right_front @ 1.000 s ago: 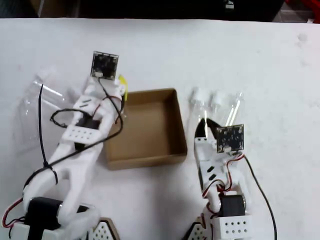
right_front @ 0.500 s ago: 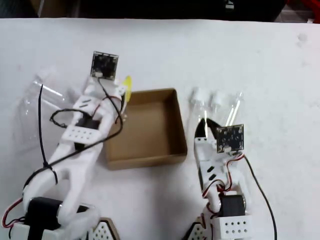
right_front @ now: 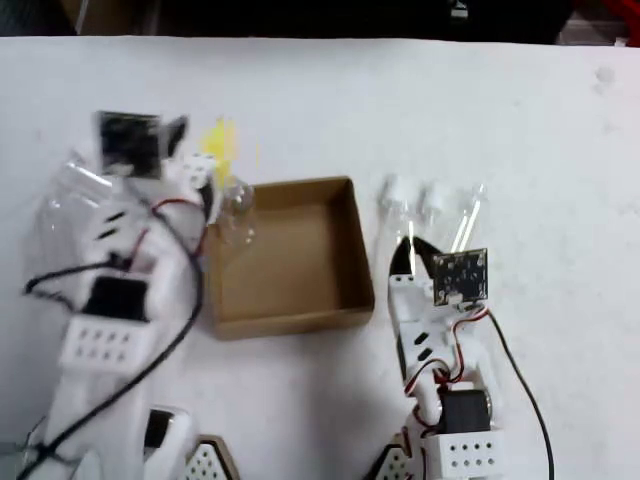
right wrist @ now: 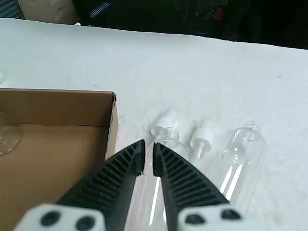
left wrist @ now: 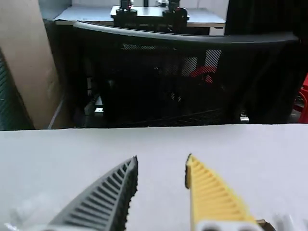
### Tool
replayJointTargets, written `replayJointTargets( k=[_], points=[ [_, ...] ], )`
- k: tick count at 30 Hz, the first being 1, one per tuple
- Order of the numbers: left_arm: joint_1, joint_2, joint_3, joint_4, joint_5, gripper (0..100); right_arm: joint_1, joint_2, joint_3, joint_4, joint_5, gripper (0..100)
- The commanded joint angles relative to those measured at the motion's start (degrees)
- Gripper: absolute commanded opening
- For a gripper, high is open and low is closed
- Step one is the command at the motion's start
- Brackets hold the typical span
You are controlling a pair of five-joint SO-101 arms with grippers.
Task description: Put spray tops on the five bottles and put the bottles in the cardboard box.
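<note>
The cardboard box (right_front: 340, 300) stands open in the middle of the high view. A clear bottle (right_front: 236, 205) lies at its far left corner, and its base (right wrist: 7, 135) shows inside the box in the right wrist view. My left gripper (right_front: 198, 140) is behind and left of the box, open (left wrist: 161, 166) over bare table with nothing between its grey and yellow fingers. Right of the box lie two clear bottles (right wrist: 168, 137) (right wrist: 243, 154) and two white spray tops (right wrist: 166, 119) (right wrist: 202, 132). My right gripper (right wrist: 148, 149) hovers shut over the nearer bottle (right_front: 395, 215).
Clear bottles lie left of the left arm. The white table (right_front: 400, 100) runs back to a dark edge, with a black mesh chair (left wrist: 183, 77) beyond it. The right arm's base (right_front: 455, 420) is near the front edge.
My left arm has swung left and back from the box's far left corner and now looks raised. A clear bottle now shows at that corner. The right arm has not moved.
</note>
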Motion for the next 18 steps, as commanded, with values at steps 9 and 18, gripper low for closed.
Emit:
replayJointTargets(
  k=[9, 18],
  points=[
    [-25.36, -4.88, -7.56, 20.4, -9.14, 15, -0.22, 0.13, 0.53, 0.22, -0.44, 1.9],
    [-35.65, -4.88, 2.46, 23.91, -9.58, 15, -0.22, 0.13, 0.53, 0.22, -0.44, 1.9]
  ],
)
